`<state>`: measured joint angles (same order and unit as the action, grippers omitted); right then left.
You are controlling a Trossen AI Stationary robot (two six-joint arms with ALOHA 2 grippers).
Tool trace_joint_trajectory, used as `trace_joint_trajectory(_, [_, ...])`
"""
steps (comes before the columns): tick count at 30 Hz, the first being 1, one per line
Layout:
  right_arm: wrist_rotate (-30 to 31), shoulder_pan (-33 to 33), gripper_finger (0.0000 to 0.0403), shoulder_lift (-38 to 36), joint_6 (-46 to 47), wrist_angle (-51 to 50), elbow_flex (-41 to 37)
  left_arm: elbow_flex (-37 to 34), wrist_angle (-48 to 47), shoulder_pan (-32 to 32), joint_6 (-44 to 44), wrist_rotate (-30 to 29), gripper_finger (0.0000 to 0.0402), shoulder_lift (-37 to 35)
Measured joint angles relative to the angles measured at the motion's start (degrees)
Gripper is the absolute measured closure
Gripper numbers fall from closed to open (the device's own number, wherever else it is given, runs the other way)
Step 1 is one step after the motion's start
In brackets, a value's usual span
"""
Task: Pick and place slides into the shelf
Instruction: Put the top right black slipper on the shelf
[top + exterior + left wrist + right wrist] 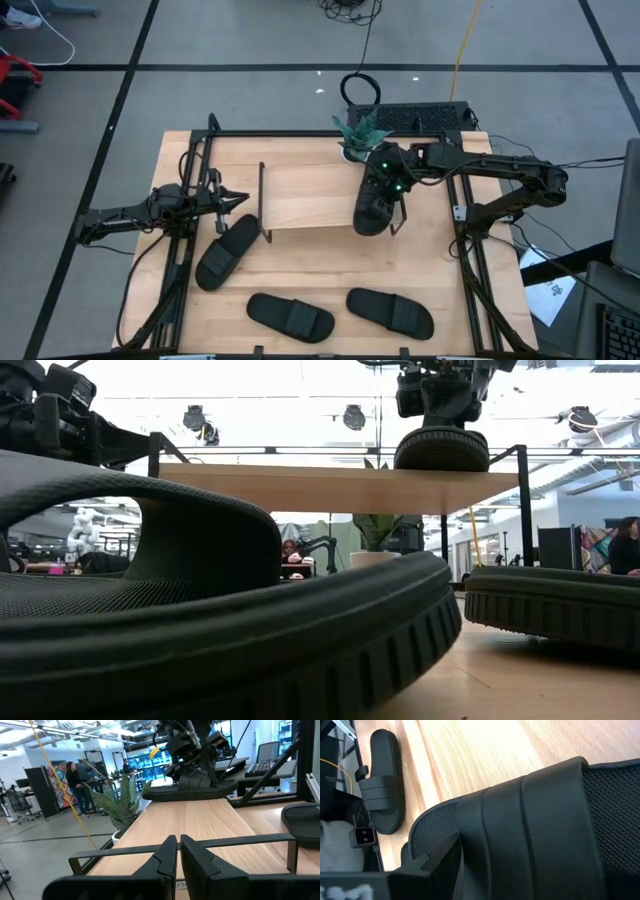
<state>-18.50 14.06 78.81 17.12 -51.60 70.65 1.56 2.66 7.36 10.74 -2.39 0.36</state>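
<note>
A black slide (pixel 370 212) lies on the right end of the shelf's (pixel 305 195) light wooden top board, with my right gripper (pixel 385 178) shut on it from above. Three more slides lie sole-down on the table: one near the shelf's left leg (pixel 228 250) and two by the near edge (pixel 290 315) (pixel 390 312). My left gripper (pixel 238 200) hovers almost shut just off the shelf's left end, level with the board, touching nothing. In the left wrist view its fingers (pixel 165 857) point along the board toward the held slide (pixel 192 787). My right gripper holds the slide by its wide ribbed strap (pixel 520 830), coming from above and pointing down. One finger (pixel 440 860) shows at the strap's edge over the footbed; the other is hidden by the strap. The slide sits level, sole on the shelf's top board (pixel 330 485).
A potted plant (pixel 360 135) stands behind the shelf's far right corner, with a keyboard (pixel 415 115) beyond it. A dark frame (pixel 470 260) borders the table's sides. The board's left and middle part is bare. People (pixel 72 780) stand in the room beyond.
</note>
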Motion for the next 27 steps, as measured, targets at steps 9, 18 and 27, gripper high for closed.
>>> trace_joint_trajectory(9, [-0.8, -1.2, 0.0174, 0.0, 2.1, -0.8, 0.0, 0.0, 0.0, 0.0, -3.2, -3.6, 0.0371, 0.0])
trace_joint_trajectory(18, [-0.6, -2.5, 0.0174, -0.3, 3.0, 0.0, -0.1, 0.0, 4.1, 0.0, -6.3, -12.6, 0.0371, 4.7])
trace_joint_trajectory(27, [-0.8, -2.6, 0.0174, -0.7, 2.8, 1.6, -0.2, 0.0, 14.8, 0.0, -6.4, -12.6, 0.0371, 17.6])
